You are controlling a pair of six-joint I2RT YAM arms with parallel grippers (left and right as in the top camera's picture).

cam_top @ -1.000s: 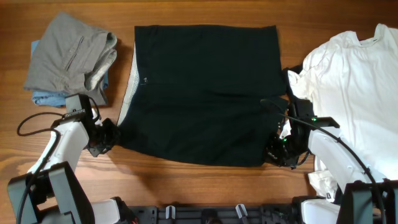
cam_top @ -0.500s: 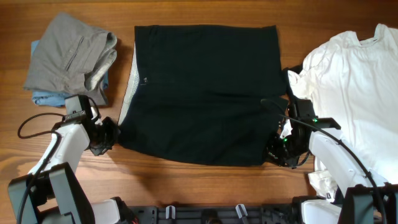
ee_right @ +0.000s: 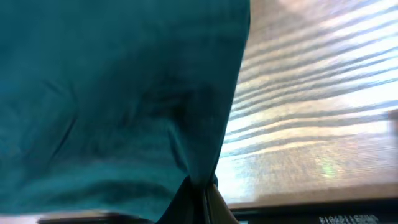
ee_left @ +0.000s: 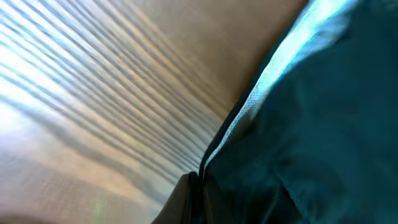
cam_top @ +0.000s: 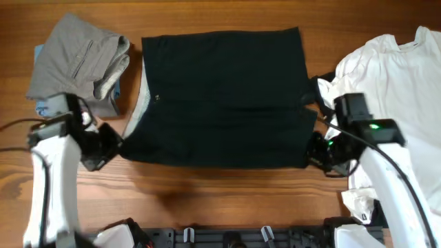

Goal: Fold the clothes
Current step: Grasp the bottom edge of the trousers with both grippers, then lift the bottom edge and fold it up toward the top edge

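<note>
White arm links (cam_top: 48, 169); blk joints (cam_top: 352, 109), cables (cam_top: 15, 125); green LED (cam_top: 375, 126).

Overhead: left arm (cam_top: 49, 165) in lower left of frame, white link rising from the bottom edge, bent at the black wrist block, end turned to the right. left gripper (cam_top: 110, 143) mid-left, dark, pointing right, jaws pinched together on lower left corner of the black garment (cam_top: 220, 96). Left wrist view: fingertips (ee_left: 181, 200) at bottom centre, closed tight on fabric edge, no gap seen.

right arm (cam_top: 389, 179) in lower right, white link slanting up-left to a black wrist block with a green light. right gripper (cam_top: 320, 150) mid-right, pointing left, jaws closed on the garment's lower right corner. Right wrist view: fingertips (ee_right: 194, 203) at bottom centre, pressed together with cloth between. Arms roughly mirrored, well apart.
</note>
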